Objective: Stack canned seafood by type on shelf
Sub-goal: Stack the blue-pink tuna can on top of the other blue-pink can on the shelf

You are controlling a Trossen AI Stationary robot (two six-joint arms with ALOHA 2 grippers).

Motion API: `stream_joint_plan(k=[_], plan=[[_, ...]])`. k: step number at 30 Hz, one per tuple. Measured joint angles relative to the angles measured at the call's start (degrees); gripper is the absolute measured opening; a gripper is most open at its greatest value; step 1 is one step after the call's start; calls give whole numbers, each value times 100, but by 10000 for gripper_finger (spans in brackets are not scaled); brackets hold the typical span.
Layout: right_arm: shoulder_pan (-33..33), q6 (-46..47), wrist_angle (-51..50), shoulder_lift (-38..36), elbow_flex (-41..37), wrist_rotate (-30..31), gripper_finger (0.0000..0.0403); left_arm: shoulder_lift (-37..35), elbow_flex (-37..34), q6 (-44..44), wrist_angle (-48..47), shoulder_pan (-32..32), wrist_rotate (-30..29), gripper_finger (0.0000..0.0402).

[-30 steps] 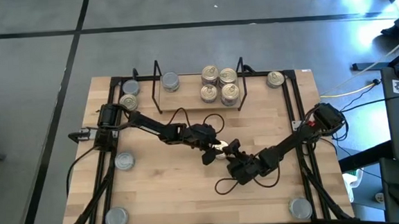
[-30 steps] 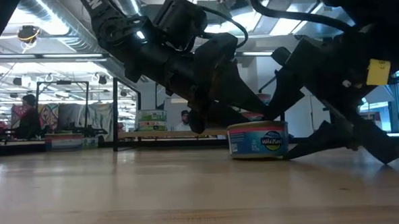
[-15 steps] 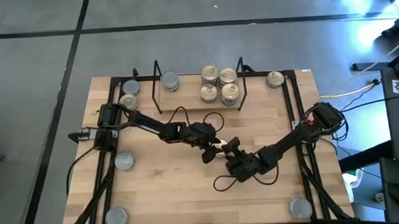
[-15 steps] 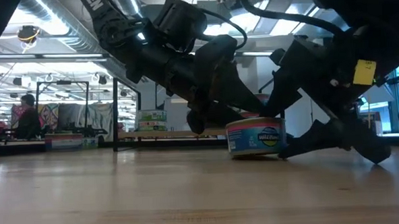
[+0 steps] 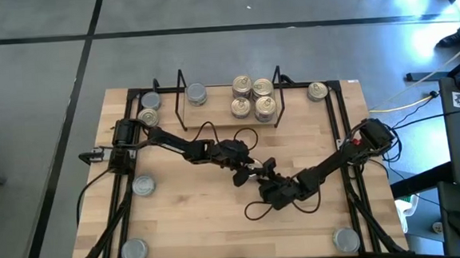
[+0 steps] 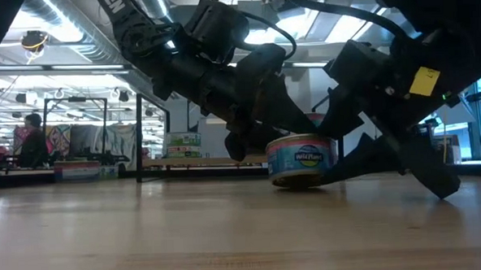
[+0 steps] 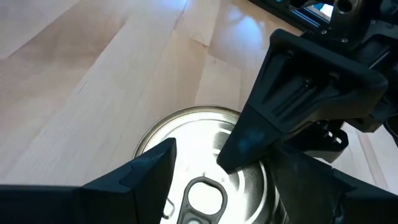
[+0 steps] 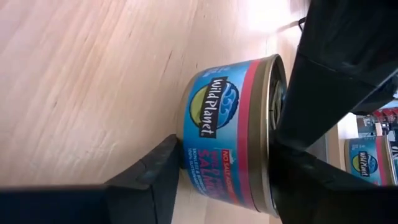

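Just below the middle of the high view the two arms meet nose to nose over one salmon tin [image 6: 301,158], which shows in the low view slightly right of centre with its blue and red label facing the camera. The right claw [image 5: 262,174], reaching in from the lower right, is partly closed onto this tin. In its own wrist view one finger [image 8: 152,177] presses the tin's base edge and the other sits at the rim of the lid, so it grips the tin top to bottom. In the low view the tin's underside seems to sit just off the table [image 5: 195,219], though the gap cannot be made out for certain. The left claw [image 5: 245,170], coming from the left of the frame, hovers over the gold pull-tab lid. Its fingers are spread part way and it grips nothing. The shelf [image 5: 181,92] stands at the upper middle of the high view. It holds four gold-lidded tins [image 5: 252,96] grouped at its right end and one silver-lidded tin [image 5: 197,93] at its left end. Loose tins [image 5: 143,185] lie around the table's edges: two at the upper left, one at the upper right, one at the left side and one in each lower corner.
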Motion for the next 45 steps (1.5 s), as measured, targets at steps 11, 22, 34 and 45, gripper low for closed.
stream_joint_plan(k=[11, 22, 34, 45], plan=[[567, 250, 30, -303, -9, -68, 189, -397, -26, -104, -332, -97, 64, 253], [1119, 417, -41, -435, -13, 182, 187, -1177, -33, 130, -1993, -354, -996, 253], [909, 511, 27, -452, -2, 555, 187, -1949, -567, 372, -2420, -1401, -2305, 253], [196, 503, 208, -455, 38, 553, 187, -3130, -3085, -329, 235, -1697, -2674, 253]])
